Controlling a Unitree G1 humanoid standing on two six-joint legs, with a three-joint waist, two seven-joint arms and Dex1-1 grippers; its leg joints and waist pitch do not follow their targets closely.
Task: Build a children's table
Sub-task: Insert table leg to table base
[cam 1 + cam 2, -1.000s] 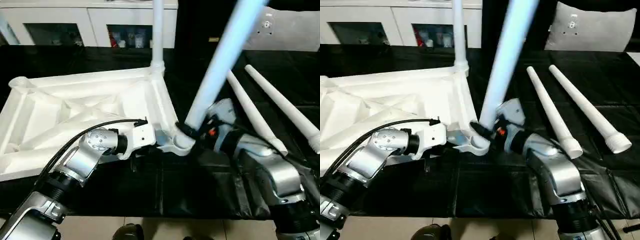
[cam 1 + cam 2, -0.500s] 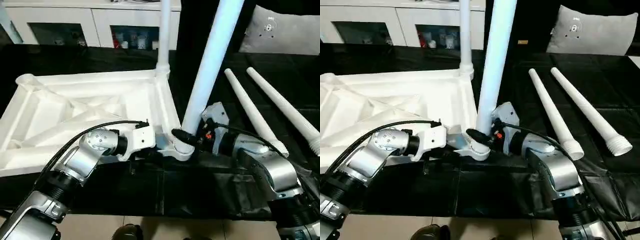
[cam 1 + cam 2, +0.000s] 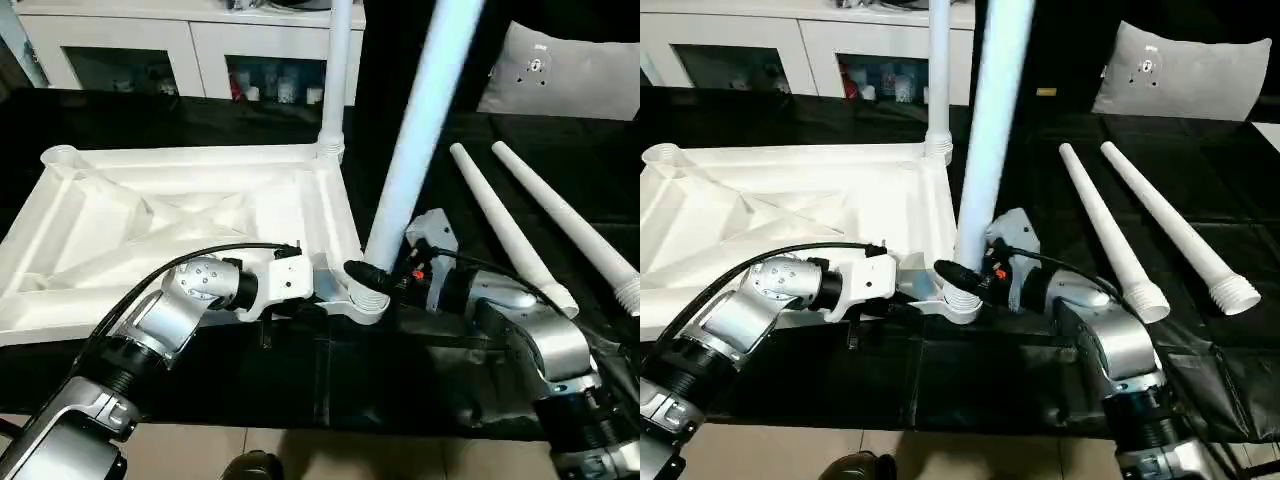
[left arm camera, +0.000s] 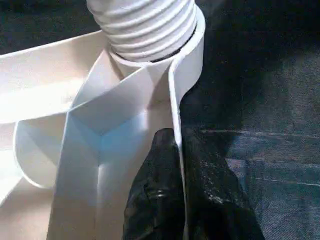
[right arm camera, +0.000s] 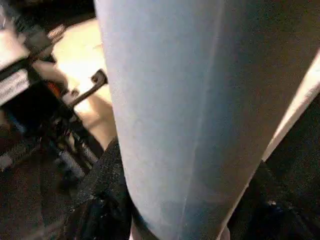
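The upturned white top [image 3: 180,215] lies on the black table [image 3: 420,360]. The left hand [image 4: 175,165] pinches its rim beside the near socket [image 3: 365,298]; the right hand [image 3: 372,275] clasps the tilted leg [image 3: 415,150] there. Light, stiff, slick plastic: grip low, near the collar.

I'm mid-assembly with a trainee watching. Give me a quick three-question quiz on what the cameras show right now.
1. True or false: the left gripper has its fingers pinched on a wall of the table top.
2. How many loose legs lie on the black table cover? A) one B) two C) three
3. Fill in: the right gripper holds a leg just above its threaded ____, at the near corner socket.

Key: 1 true; 2 B; 3 collar. One more leg already stands in the far corner socket.
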